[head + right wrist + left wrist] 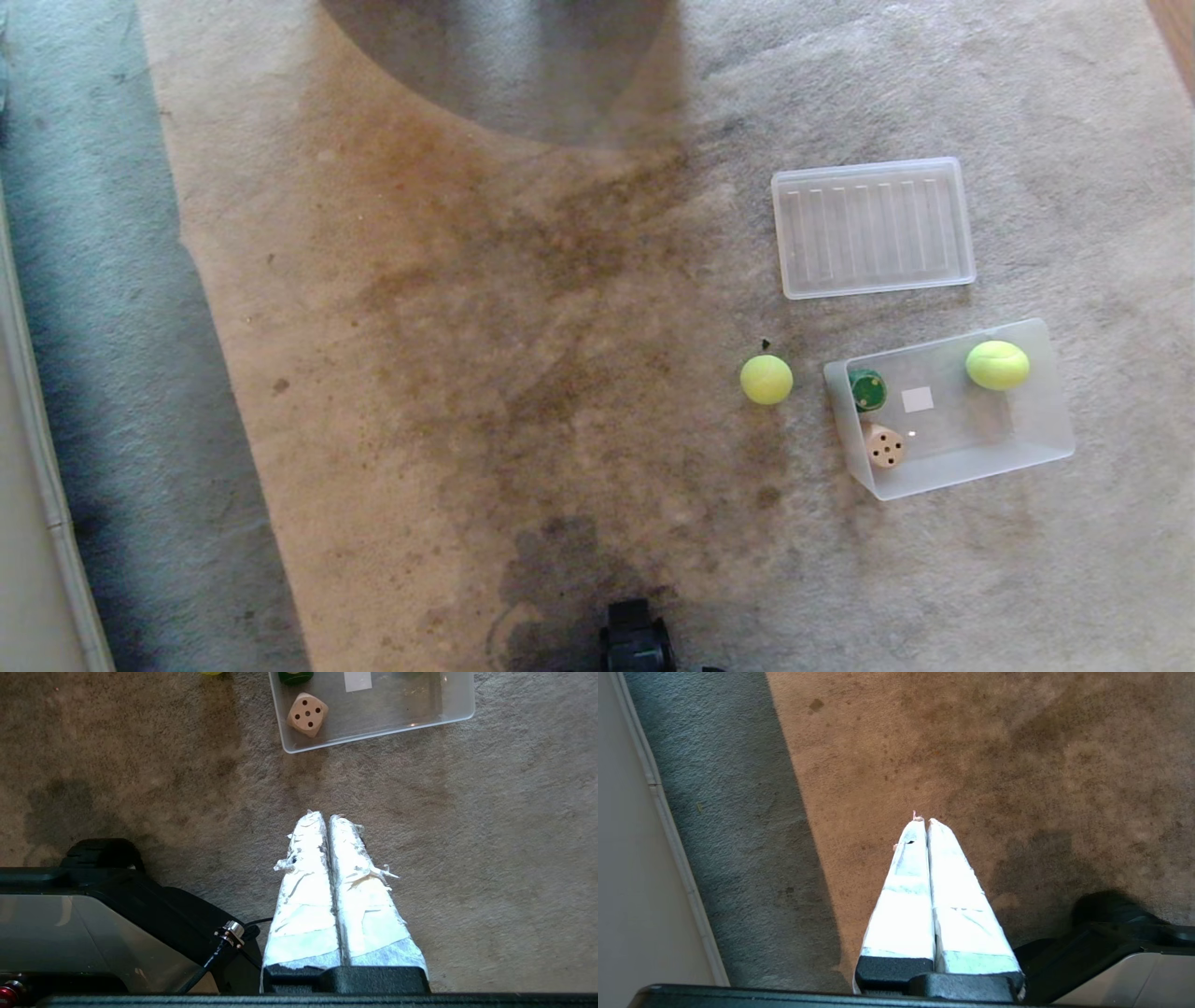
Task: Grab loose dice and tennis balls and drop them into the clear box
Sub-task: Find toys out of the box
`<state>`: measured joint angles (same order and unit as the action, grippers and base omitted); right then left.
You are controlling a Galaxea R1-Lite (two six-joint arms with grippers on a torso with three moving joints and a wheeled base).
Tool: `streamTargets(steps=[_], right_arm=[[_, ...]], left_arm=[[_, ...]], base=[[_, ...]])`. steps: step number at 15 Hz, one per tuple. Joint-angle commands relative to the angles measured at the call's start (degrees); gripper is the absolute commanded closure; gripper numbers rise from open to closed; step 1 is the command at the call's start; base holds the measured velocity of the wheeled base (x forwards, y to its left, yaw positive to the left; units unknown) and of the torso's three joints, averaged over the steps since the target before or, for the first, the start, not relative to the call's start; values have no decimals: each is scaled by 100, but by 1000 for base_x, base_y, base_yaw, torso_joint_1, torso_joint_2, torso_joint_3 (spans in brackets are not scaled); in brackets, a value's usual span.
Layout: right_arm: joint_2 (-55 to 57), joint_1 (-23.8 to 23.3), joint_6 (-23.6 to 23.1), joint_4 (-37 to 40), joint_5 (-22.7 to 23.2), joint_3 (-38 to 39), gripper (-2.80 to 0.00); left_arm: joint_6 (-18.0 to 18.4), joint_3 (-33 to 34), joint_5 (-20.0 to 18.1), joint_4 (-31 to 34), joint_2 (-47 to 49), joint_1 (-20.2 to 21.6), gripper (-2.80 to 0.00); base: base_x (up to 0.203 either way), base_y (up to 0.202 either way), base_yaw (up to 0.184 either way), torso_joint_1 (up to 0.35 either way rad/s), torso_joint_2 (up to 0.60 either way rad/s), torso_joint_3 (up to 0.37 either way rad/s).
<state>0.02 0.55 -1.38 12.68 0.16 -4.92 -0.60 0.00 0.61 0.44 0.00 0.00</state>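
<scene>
Overhead, only the head view shows all of the loose tennis ball (766, 379); wrist views show both grippers (923, 822) (325, 816) clenched empty.

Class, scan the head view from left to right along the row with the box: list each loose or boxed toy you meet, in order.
Fuzzy yellow-green tennis ball on the carpet → dark green die → wooden die → second yellow-green tennis ball; the last three lie inside the clear frosted plastic box.

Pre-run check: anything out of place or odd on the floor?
One tennis ball lies loose on the carpet, just outside the clear box. The lid lies off, beyond the box. The carpet has a broad brown stain. Nothing looks damaged.
</scene>
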Motion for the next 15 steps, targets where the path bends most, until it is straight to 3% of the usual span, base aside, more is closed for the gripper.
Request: streamTargets(steps=[1,4,10,15], right_arm=[[-11,-2,-3,7,2,0,0],[-2,7,-3,7,2,0,0],[-2,-2,-3,7,2,0,0],[-8,7,-3,7,2,0,0]], left_arm=[[-2,6,0,0,0,0,0],[-2,9,0,0,0,0,0],[-2,0,0,0,0,0,0],[-2,9,0,0,0,0,0]], base=[[0,0,0,0,0,0],[1,53,-8,0,1,1],[0,156,1,2,2,0],[0,0,0,0,0,0]])
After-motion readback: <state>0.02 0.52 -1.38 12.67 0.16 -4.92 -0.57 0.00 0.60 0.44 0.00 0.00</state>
